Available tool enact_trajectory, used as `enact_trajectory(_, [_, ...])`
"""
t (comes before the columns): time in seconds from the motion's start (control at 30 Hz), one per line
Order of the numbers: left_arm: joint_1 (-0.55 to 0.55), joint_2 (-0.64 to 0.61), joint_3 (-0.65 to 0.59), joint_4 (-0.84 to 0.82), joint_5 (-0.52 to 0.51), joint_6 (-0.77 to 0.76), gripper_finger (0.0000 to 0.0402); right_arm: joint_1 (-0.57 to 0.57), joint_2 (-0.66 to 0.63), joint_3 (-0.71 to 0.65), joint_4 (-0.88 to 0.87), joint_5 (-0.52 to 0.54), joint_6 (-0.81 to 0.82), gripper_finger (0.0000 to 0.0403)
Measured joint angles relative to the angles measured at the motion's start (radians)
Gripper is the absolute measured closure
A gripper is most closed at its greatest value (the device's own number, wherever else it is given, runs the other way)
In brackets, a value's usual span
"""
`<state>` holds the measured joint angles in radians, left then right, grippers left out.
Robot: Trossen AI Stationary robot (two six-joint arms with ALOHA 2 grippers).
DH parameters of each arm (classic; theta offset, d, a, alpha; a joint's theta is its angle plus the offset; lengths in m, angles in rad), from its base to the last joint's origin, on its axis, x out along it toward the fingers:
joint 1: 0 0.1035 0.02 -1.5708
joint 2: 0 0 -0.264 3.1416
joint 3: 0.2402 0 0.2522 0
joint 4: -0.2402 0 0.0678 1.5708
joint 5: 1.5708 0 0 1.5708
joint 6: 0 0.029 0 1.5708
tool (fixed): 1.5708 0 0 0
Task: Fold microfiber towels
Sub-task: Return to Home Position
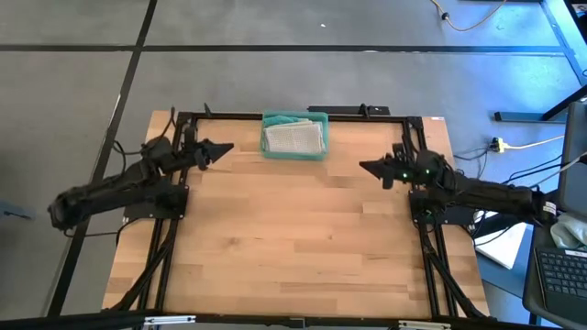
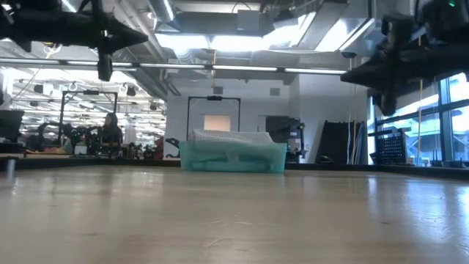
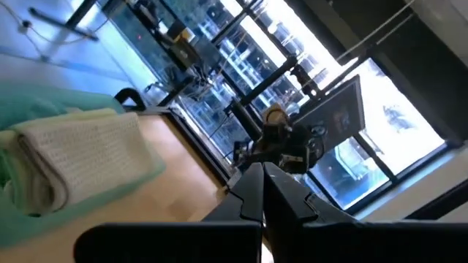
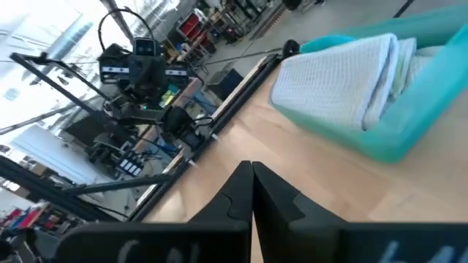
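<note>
Folded grey microfiber towel point(image 1: 293, 137) sits in the teal bin point(image 1: 295, 155) at the back edge of the counter point(image 1: 293, 238), likely soft, light and floppy, so you'd pinch a folded edge; left pincer point(image 1: 220, 150) and right pincer point(image 1: 370, 168) hang closed, empty.

towels point(image 1: 293, 137) in bin point(image 1: 293, 153) | bin: table point(image 1: 293, 238) rear centre, seemingly between arms

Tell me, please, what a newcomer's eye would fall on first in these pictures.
The teal bin at the middle of the far edge of the wooden table stands out, with a folded light grey towel on top inside it. To either side, the left gripper and right gripper hang shut above the tabletop.
</note>
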<state>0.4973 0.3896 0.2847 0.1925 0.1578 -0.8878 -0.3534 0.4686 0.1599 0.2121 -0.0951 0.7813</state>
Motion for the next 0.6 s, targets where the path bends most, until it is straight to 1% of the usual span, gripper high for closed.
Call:
enact_trajectory(0.13, [-0.023,-0.071,-0.059,0.007,-0.074,0.008,0.0401,0.054,-0.089,-0.134,0.126,0.082,0.004,0.0395])
enact_trajectory(0.2, [-0.027,-0.115,-0.095,0.007,-0.096,0.019,0.0401,0.077,-0.131,-0.151,0.101,0.136,-0.003,0.0398])
enact_trajectory(0.27, [-0.029,-0.158,-0.145,0.027,-0.095,-0.013,0.0401,0.098,-0.157,-0.153,0.089,0.18,-0.026,0.0399])
enact_trajectory(0.4, [-0.056,-0.232,-0.277,0.195,-0.094,-0.096,0.0401,0.121,-0.194,-0.153,0.128,0.187,-0.024,0.0395])
enact_trajectory(0.6, [-0.107,-0.302,-0.277,0.168,-0.102,-0.06,0.0402,0.168,-0.205,-0.153,0.114,0.174,0.034,0.0394])
